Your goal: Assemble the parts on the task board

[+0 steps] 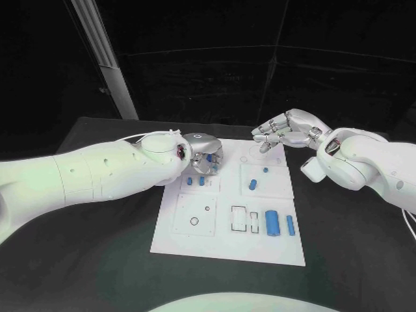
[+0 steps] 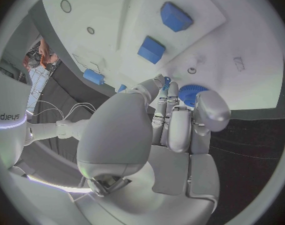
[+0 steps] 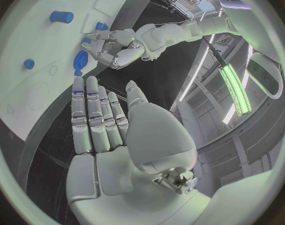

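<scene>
I see a white task board (image 1: 229, 244) on the black table (image 1: 95, 260). The parts on it are blue: a bright blue gear-like piece (image 2: 191, 93) sits right at the fingertips of my silver left hand (image 1: 204, 158), with blue blocks (image 2: 151, 49) just beyond them. My right hand (image 1: 285, 132) is silver too, on a white arm (image 1: 386, 170).

Left hand (image 1: 204, 156): shiny silver metal look, smooth. Right hand (image 1: 288, 130): same shiny silver, smooth. Arms (image 1: 86, 174): white smooth plastic, bit glossy. Task board (image 1: 208, 234) under left hand: flat white, matt, smooth. Parts (image 1: 273, 222) near hands: blue plastic, smooth, matt. Table (image 1: 86, 253): black, dull, not shiny.
</scene>
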You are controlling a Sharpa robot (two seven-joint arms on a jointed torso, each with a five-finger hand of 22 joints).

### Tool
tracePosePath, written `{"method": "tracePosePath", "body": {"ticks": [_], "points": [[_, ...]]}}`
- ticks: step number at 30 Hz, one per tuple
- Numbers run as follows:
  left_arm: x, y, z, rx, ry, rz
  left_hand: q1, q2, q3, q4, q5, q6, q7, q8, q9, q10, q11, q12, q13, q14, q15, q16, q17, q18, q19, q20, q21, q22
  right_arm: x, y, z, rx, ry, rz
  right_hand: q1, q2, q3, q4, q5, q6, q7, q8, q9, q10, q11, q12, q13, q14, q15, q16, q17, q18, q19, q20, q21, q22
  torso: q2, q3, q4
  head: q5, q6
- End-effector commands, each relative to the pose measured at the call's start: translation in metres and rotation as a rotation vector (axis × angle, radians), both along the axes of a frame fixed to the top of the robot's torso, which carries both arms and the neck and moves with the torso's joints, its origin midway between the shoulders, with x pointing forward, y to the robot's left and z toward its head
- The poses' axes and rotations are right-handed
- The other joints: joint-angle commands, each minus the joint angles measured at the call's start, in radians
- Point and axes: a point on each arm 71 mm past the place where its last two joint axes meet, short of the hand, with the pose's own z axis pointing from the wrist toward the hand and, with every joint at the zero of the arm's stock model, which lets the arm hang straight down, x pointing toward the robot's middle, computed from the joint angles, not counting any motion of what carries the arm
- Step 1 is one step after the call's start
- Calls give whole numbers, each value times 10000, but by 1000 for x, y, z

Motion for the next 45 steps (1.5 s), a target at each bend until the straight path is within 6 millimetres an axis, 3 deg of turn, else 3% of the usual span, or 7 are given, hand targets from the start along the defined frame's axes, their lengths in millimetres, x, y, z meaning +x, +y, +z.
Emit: {"method": "tracePosePath", "body": {"ticks": [1,6,8,12,16,25,45], "points": [[-1,0,9,-526,-358,-71,-5,87,60,-23,29,78,15,-12,10,94,-22,-65,8,272,-83,39,-19,-108,67,-17,80,31,0,0,2,86,-52,94,-62,53,11,49,51,-55,5,0,6,-63,-4,58,-17,8,47,-53,-9,124,27,12,-44,-13,-5,-1,6,28,31],[-3,4,19,-868,-512,-16,-25,70,81,-42,26,91,20,-28,9,110,-19,-99,3,272,-83,40,-24,-118,78,-20,118,75,1,0,1,82,-52,84,-62,53,11,49,51,-55,5,0,6,-63,-4,58,-17,8,47,-53,-9,124,27,12,-44,-13,-2,-11,20,27,230],[-3,7,21,-930,-505,54,-58,41,96,-55,24,89,26,-54,5,118,-15,-141,-4,266,-78,25,-58,-117,72,-22,110,70,1,-1,1,80,-50,82,-62,53,11,49,51,-55,5,0,6,-63,-4,58,-17,8,47,-53,-9,124,27,12,-44,-13,-8,-15,34,41,243],[-4,16,24,-925,-440,255,-109,-19,110,-80,19,79,31,-100,-4,128,-5,-207,-14,262,-73,18,-78,-121,70,-20,120,88,1,-1,1,74,-47,68,-62,53,11,49,51,-55,5,0,6,-63,-4,58,-17,8,47,-53,-9,124,27,12,-44,-13,-11,-6,29,124,238],[-5,27,25,-793,-314,479,-157,-61,110,-89,13,87,32,-125,-6,150,0,-247,-17,260,-69,16,-90,-127,73,-17,140,115,1,-2,1,68,-45,55,-62,53,11,49,51,-55,5,0,6,-63,-4,58,-17,8,47,-53,-9,124,27,12,-44,-13,-15,-20,49,97,236],[-2,46,23,-567,-10,942,-223,-162,97,-125,5,84,29,-185,-15,183,1,-330,-23,258,-61,11,-113,-133,70,-12,162,152,1,-2,1,62,-39,47,-62,53,11,49,51,-55,5,0,6,-63,-4,58,-17,8,47,-53,-9,124,27,12,-44,-13,-10,-5,17,132,201],[-1,47,14,-304,544,973,-291,-234,69,-138,-5,93,33,-227,-19,220,9,-389,-24,252,-51,-5,-155,-143,74,-4,201,205,1,-1,1,70,-43,62,-62,53,11,49,51,-55,5,0,6,-63,-4,58,-17,8,47,-53,-9,124,27,12,-44,-13,-7,-1,8,115,119]]}}
